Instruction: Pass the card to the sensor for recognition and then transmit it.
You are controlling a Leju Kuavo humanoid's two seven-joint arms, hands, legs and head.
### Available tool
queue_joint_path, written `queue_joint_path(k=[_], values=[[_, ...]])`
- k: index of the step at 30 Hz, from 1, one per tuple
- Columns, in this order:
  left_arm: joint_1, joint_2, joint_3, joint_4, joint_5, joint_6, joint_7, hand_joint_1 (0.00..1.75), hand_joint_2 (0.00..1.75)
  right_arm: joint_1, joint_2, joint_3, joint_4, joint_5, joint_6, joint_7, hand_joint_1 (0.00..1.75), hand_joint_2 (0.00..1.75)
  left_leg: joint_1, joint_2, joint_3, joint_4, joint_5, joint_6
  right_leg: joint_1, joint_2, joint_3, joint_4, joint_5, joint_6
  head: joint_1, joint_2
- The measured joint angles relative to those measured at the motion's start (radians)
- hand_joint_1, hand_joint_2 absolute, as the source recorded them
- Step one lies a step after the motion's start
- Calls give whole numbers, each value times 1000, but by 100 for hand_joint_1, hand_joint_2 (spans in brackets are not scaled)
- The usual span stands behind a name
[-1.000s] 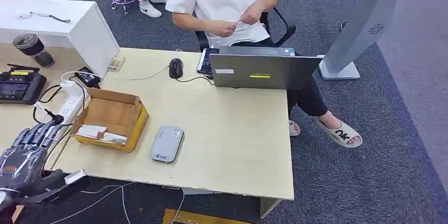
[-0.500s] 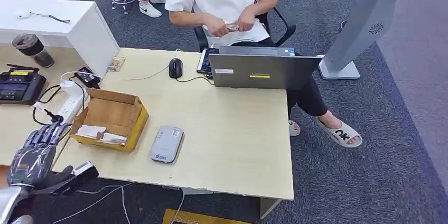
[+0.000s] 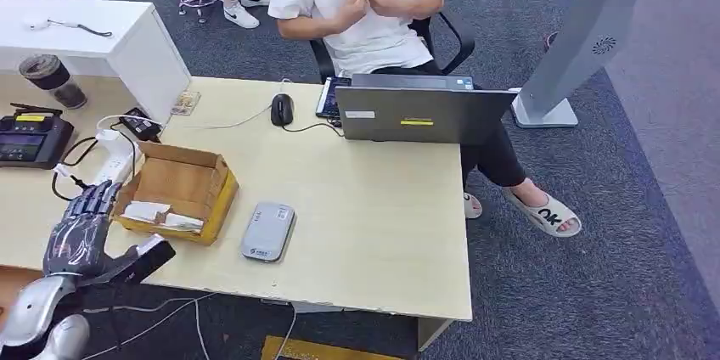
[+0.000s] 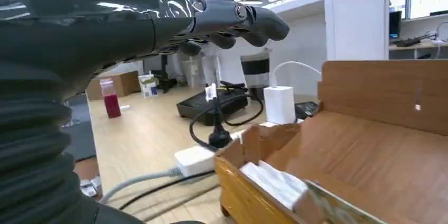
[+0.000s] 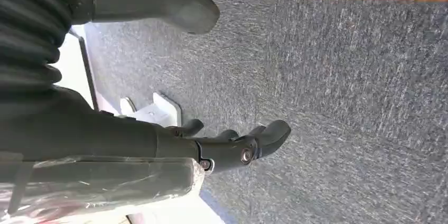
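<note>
Left hand (image 3: 81, 237): we log it at the table's near left corner, fingers spread, thumb out, holding nothing; it hovers just beside the cardboard box.
Right hand (image 5: 232, 147): we see it over grey carpet, fingers loosely extended, nothing held.
Cardboard box (image 3: 178, 190): open, on the table (image 3: 374, 216), left side; white cards (image 3: 157, 213) lie flat at its near end.
Sensor (image 3: 267, 231): grey flat reader, lying just right of the box, apart from it.
Laptop (image 3: 420, 114): far edge, lid open, back toward us.
Person (image 3: 361, 3): seated behind the laptop, hands together at chest.
</note>
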Motion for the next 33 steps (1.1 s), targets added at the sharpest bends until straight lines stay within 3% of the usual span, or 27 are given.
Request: queue_joint_path(k=[12,33], values=[[-56,-23,-61,78,-17,-13,0,0,175,1,-3,4,0,16,0,-1,0,175,0,1,0,0,0,0,0,1,-1,0,0,0,0,0],[-116,-28,-170,93,-33,-35,-6,0,175,0,-3,4,0,19,-6,-18,0,175,0,1,0,0,0,0,0,1,-1,0,1,-1,0,0]])
